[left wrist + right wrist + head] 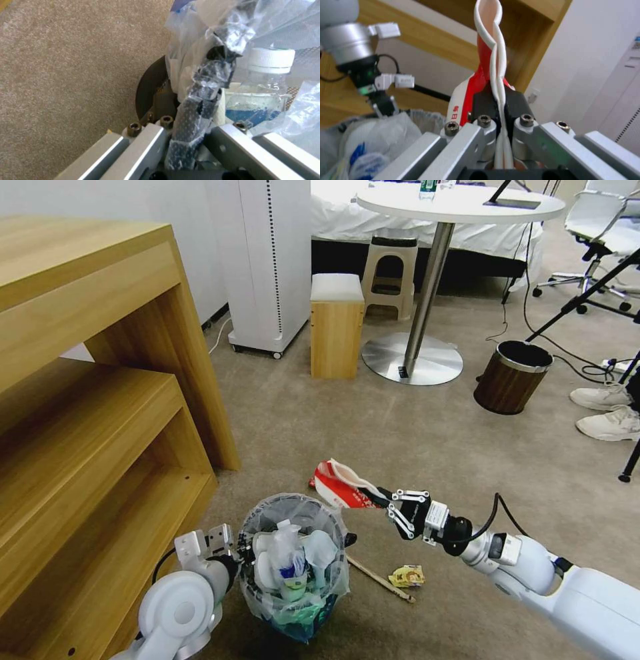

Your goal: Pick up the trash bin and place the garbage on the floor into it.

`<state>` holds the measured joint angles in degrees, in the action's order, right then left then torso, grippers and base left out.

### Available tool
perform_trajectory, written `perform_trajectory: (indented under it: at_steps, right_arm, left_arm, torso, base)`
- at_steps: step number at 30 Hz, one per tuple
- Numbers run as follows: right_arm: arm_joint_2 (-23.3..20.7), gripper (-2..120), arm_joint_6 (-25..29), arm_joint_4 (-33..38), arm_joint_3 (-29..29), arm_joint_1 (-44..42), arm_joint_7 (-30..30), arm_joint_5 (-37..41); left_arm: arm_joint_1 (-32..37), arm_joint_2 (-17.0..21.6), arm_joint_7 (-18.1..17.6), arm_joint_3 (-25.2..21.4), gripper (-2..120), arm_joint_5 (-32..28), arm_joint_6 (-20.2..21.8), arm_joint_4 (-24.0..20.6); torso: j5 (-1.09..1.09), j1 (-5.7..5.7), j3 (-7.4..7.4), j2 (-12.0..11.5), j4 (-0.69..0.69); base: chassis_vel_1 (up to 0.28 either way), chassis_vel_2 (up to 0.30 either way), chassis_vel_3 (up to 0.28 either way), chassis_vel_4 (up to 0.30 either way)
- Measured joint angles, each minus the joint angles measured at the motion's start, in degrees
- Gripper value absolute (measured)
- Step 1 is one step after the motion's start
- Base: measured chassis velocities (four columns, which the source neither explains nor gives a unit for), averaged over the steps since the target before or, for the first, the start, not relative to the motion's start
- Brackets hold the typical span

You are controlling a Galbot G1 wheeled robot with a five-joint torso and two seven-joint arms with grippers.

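Beige carpet floor point(413, 447) underfoot, wooden shelf unit point(87, 400) at robot's left, round white table point(460, 203) on a steel pedestal farther back, brown wood-grain bin point(512, 377) with silver rim off to the right near it. Trash bin point(293, 567), dark wire lined with crinkly clear bag, close in front beside the shelf unit; already holding a plastic bottle point(288, 553) with blue label, white items, other litter. Left pincer point(235, 561) clenched on trash bin rim at its left side; seen from left wrist, dark mesh wall and bag plastic pinched between fingers point(190, 117), capped bottle just beyond. Cannot tell whether bin rests on carpet or hangs clear of it. Right pincer point(381, 499) clenched on crushed red paper cup point(340, 485), held flattened by its white rim, above carpet just to the right of and beyond the bin's mouth, not over it. From right wrist, cup rim squeezed tight between black pads point(483, 103), red-and-white wall twisting away from them. On carpet near bin's right side: wooden stick point(380, 579) lying slantwise, small yellow-red wrapper point(407, 577) just beside its far end.
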<state>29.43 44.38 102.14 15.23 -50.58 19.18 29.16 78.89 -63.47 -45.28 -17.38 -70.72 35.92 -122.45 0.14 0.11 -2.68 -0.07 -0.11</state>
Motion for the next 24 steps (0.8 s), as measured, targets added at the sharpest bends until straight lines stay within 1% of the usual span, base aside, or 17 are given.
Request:
perform_trajectory:
  at_steps: [6,9,10,12,13,14,17,18,20,22,24]
  right_arm:
    - [0.6,0,0.4,-1.7,3.3,3.5,0.7,-1.7]
    - [1.8,0,0.6,-2.8,7.9,8.1,0.4,-2.0]
    - [1.8,0,0.6,-2.8,7.9,8.1,0.4,-2.0]
    - [2.7,0,0.9,-3.3,11.1,10.9,0.2,-2.0]
    - [3.7,0,0.9,-3.8,14.1,13.4,-0.2,-2.0]
    - [3.7,0,0.9,-3.8,14.1,13.4,-0.2,-2.0]
    - [6.0,0,0.9,-4.5,20.0,17.7,-1.5,-1.9]
    - [6.0,0,0.9,-4.5,20.0,17.7,-1.5,-1.9]
    - [7.2,0,1.0,-5.0,23.2,20.1,-1.8,-1.9]
    - [7.6,0,1.1,-5.2,24.1,20.7,-2.0,-1.8]
    - [9.3,0,1.4,-6.1,27.4,23.2,-2.3,-1.4]
  left_arm:
    - [-0.3,-0.1,0.0,0.1,0,0.0,0.1,0.3]
    - [-0.3,-0.1,0.1,0.2,0,0.1,0.1,0.4]
    - [-0.3,-0.1,0.1,0.2,0,0.1,0.1,0.4]
    - [-0.3,-0.2,0.2,0.1,0,0.1,0.1,0.4]
    - [-0.4,-0.2,0.2,0.1,0,0.1,0.1,0.4]
    - [-0.4,-0.2,0.2,0.1,0,0.1,0.1,0.4]
    - [-0.6,-0.3,0.3,0.0,0,0.1,0.1,0.7]
    - [-0.6,-0.3,0.3,0.0,0,0.1,0.1,0.7]
    - [-0.7,-0.5,0.5,0.0,0,0.3,0.1,1.0]
    - [-0.7,-0.5,0.5,0.0,0,0.3,0.1,1.1]
    - [-0.9,-0.6,0.7,0.0,0,0.4,0.1,1.2]
  torso:
    - [-0.01,0.00,0.00,0.0,0.00]
    - [-0.01,0.00,0.00,0.0,-0.01]
    - [-0.01,0.00,0.00,0.0,-0.01]
    - [-0.02,0.00,0.00,0.0,0.02]
    - [-0.01,0.00,0.00,0.0,0.03]
    - [-0.01,0.00,0.00,0.0,0.03]
    - [0.00,0.00,0.00,0.0,0.01]
    - [0.00,0.00,0.00,0.0,0.01]
    - [-0.02,0.00,0.00,0.0,0.01]
    - [-0.02,0.00,0.00,0.0,0.00]
    - [-0.02,0.00,0.00,0.0,0.00]
  base:
    - [0.000,0.000,0.000,0.000]
    - [0.000,0.000,0.000,0.000]
    - [0.000,0.000,0.000,0.000]
    - [0.000,0.000,0.000,0.000]
    - [0.000,0.000,0.000,0.000]
    - [0.000,0.000,0.000,0.000]
    - [0.000,0.000,0.000,0.000]
    - [0.000,0.000,0.000,0.000]
    - [0.000,0.000,0.000,0.000]
    - [0.000,0.000,0.000,0.000]
    - [0.000,0.000,0.000,0.000]
